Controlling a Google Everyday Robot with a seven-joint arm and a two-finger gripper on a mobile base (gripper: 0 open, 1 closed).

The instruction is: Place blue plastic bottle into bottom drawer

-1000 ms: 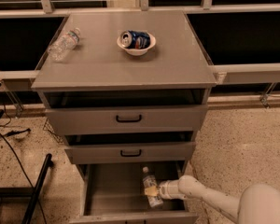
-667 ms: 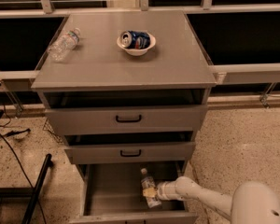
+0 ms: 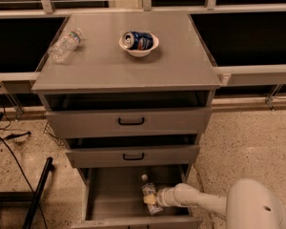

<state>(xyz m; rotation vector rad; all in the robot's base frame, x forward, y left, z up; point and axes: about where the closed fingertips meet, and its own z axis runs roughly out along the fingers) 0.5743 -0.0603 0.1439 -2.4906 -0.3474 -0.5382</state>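
Step in hand, judged: the placing stage, at or near release. The blue plastic bottle (image 3: 147,190) is inside the bottom drawer (image 3: 89,197), at 6 o'clock in the frame; it lies right of the drawer's middle, tilted, white cap toward 12 o'clock and base toward the drawer front. Whether the base rests on the drawer floor cannot be told.

The gripper (image 3: 153,200) is inside the same drawer, at the bottle's lower body, reaching in from 3 o'clock on the white arm (image 3: 200,203). It overlaps the bottle; it is still clamped on it.

Next move, judged: confirm the bottle is supported by the drawer floor; let go; draw the arm back toward 3 to 4 o'clock without dragging the bottle along.

Edges and room:
- the middle drawer (image 3: 133,155) stands partly out directly above, overhanging the rear of the bottom drawer; a straight lift risks striking its underside, so the exit should run low and outward;
- the right drawer wall lies just beside the arm at 3 o'clock; little side room there;
- the drawer's left half, toward 9 o'clock, is open floor;
- the front lip at 6 o'clock is near the bottle's base.

Not part of the task: the small bottle (image 3: 64,44) at 10 o'clock and the bowl (image 3: 139,49) holding a blue can (image 3: 137,39) at 12 o'clock, both on the cabinet top (image 3: 181,61), well apart from the work.
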